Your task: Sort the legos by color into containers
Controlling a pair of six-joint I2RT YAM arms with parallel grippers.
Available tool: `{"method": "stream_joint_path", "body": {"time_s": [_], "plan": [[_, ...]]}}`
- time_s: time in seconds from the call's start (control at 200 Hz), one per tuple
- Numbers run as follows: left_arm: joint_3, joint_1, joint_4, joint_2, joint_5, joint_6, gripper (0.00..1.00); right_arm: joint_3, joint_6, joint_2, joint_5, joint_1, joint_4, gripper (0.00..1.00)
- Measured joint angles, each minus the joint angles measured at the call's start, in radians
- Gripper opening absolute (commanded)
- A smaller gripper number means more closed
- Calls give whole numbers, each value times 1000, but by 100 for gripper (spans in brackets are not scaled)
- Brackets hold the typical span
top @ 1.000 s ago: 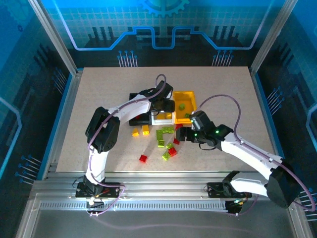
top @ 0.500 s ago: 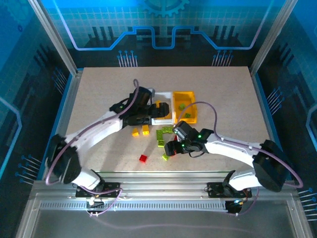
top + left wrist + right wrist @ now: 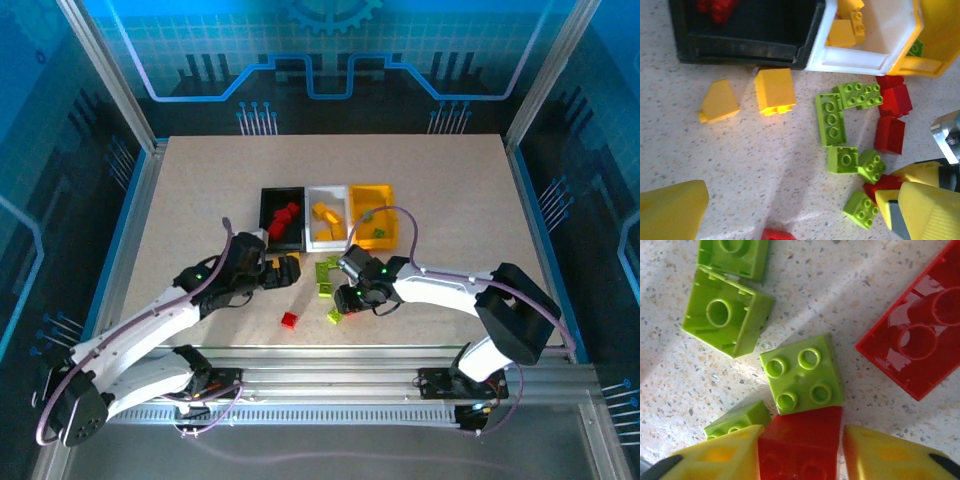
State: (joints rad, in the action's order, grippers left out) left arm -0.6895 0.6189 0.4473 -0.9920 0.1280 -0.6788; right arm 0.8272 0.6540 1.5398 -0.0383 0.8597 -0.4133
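A: Beige speckled table (image 3: 200, 180). Bins sit in a row mid-table: black bin (image 3: 740, 50) with reds, white bin (image 3: 850, 65) with yellow-orange, yellow bin (image 3: 940, 40) with lime green. Pincers?

B: Left pincer (image 3: 790, 220) is spread wide with nothing gripped. It hangs over the table just on the near side of the black bin. Right pincer (image 3: 800, 462) has its fingers (image 3: 715, 455) at both flanks of a red brick (image 3: 800, 437) in the loose pile in front of the white bin. Reads as not yet gripped. Brick looks to be on the table.

A: Drop target?

B: Black bin. It lies up and left of the right pincer, past the white bin's near corner. Left arm is nearer to it, but right is closing on the brick. Frame edge cuts the brick, so can't tell its long axis.

A: Snags?

B: Lime green 2x2 brick (image 3: 802, 372) touches the red brick's far edge. My guess: it may drag on lift.
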Motion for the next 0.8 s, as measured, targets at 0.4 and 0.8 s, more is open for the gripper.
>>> {"method": "stream_joint_path", "body": {"time_s": [0.4,0.8], "plan": [[58,0,54,82,89,-30,99,208,-43,-37,-13,4,-97,33],[104,-1,72,187,101,-30,99,863,-98,421,-10,-31,-87,35]]}}
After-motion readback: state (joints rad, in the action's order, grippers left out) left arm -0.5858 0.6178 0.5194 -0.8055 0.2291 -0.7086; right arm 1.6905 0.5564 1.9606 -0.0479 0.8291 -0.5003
